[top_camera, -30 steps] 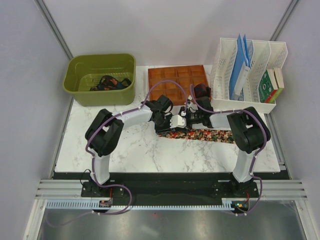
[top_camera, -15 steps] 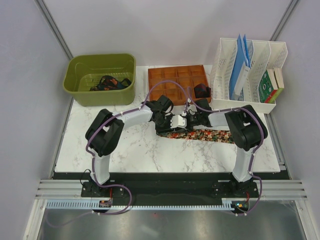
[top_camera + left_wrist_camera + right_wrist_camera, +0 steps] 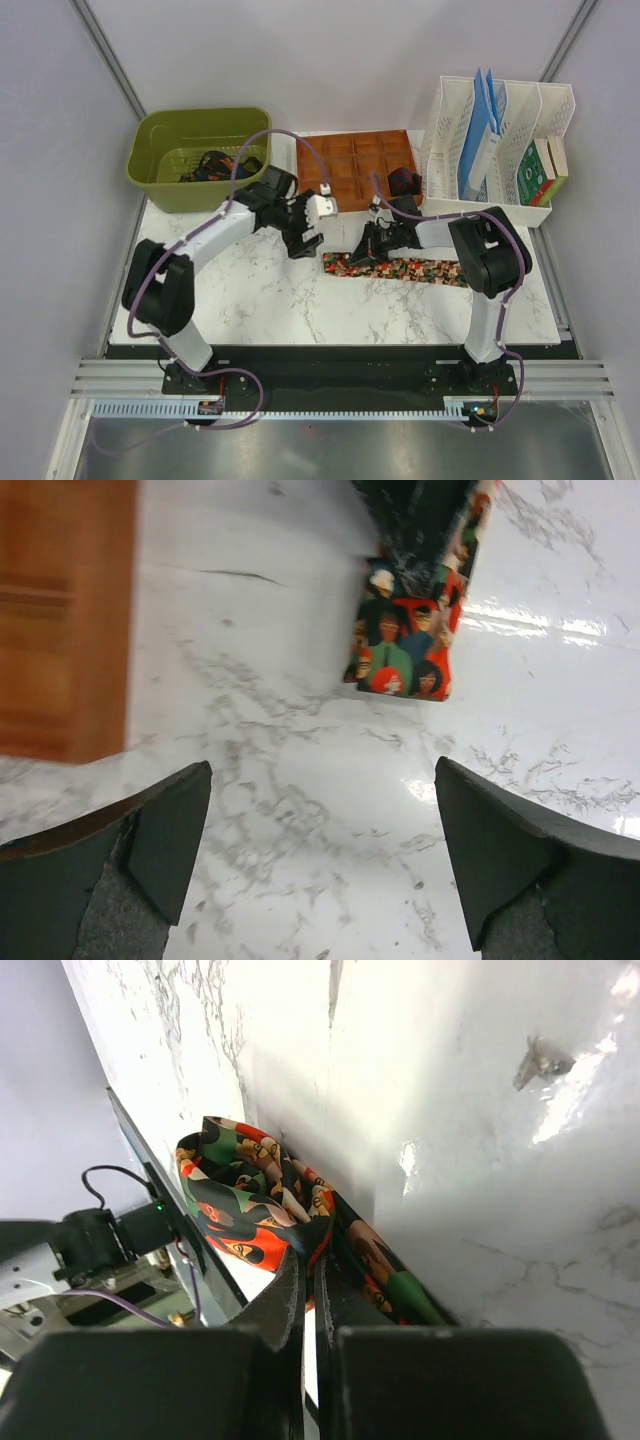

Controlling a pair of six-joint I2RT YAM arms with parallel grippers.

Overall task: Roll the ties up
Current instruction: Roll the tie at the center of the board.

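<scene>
Top external view: a long, narrow fabric necktie (image 3: 425, 271), speckled red, green and orange on black, lies on the white marble-patterned table (image 3: 250, 300), stretched left to right on the table's right half. The right gripper (image 3: 308, 1260) has its jaws pressed together on a raised fold of this necktie near its left end. The right wrist view shows the printed fabric bunched up at the fingertips.

The left gripper (image 3: 322, 770) hangs above bare tabletop just left of that end. Its dark fingers (image 3: 170, 825) are spread wide with nothing between them, and they are clear of the fabric.

Farther back, a brown wooden tray of square compartments (image 3: 345, 165) holds a small dark roll (image 3: 404, 182) in a right-hand compartment. An olive-green plastic tub (image 3: 165, 180) at the back left holds a tangle of dark ties (image 3: 220, 165). A white slotted file rack (image 3: 455, 125) stands at the back right.
</scene>
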